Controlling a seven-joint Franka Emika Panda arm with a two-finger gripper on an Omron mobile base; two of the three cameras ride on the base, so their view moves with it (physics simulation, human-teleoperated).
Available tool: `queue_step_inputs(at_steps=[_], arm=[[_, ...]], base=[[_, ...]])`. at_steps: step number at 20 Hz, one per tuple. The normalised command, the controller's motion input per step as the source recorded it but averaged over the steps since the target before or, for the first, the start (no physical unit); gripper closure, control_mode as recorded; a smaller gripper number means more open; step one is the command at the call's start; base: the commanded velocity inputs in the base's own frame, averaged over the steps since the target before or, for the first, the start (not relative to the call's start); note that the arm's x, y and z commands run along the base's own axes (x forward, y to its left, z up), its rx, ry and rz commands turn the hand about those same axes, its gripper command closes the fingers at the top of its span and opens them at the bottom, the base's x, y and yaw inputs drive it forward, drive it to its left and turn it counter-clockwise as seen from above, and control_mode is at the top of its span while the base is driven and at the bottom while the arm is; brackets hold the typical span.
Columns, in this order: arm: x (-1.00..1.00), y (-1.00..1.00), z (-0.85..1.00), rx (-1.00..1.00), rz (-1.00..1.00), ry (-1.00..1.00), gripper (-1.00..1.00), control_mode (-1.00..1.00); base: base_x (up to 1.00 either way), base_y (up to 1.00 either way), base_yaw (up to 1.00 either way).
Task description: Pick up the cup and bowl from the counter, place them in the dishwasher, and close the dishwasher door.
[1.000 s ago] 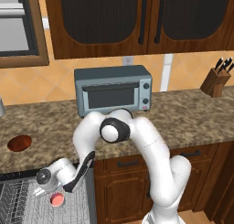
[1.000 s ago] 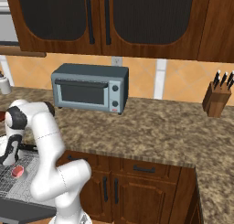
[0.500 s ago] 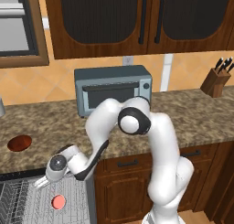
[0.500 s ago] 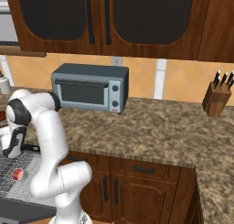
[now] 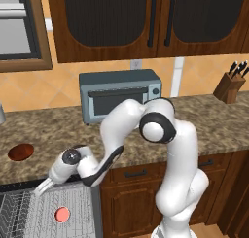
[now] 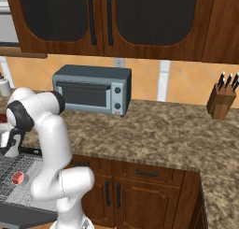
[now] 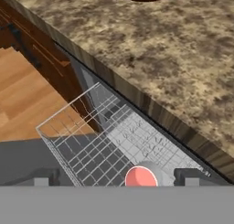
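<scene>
Cup (image 5: 62,214) lies on its side in the rack (image 5: 29,217), already loaded; gripper (image 5: 43,187) hangs above the rack, fingers spread and empty, freed for the bowl (image 5: 20,152) on the counter (image 5: 58,135).

light: even, bright, soft, no clear source | shadows: faint, a dim band under the surface (image 5: 44,130) edge, dark glass in the upper cabinets (image 6: 154,17) | glare: none | sharpness: base views crisp; hand view coarse, rack (image 7: 114,150) wires jagged | distortion: none at edges
</scene>
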Motion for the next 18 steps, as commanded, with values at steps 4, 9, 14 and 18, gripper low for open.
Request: queue_step_inputs(at_steps=[4, 9, 14, 18], arm=[[0.33, 0.58, 1.00, -0.15, 0.07, 0.33, -1.00, -1.00], [0.23, 0.45, 1.00, -0.15, 0.02, 0.36, -1.00, -1.00], [-0.69, 0.08, 1.00, 0.00, 0.14, 0.04, -1.00, -1.00], [-0.24, 0.04, 1.00, 0.00, 0.13, -0.07, -1.00, -1.00]], base=[[0.00, 0.00, 0.00], [0.00, 0.00, 0.00], [0.00, 0.00, 0.00], [0.00, 0.00, 0.00]])
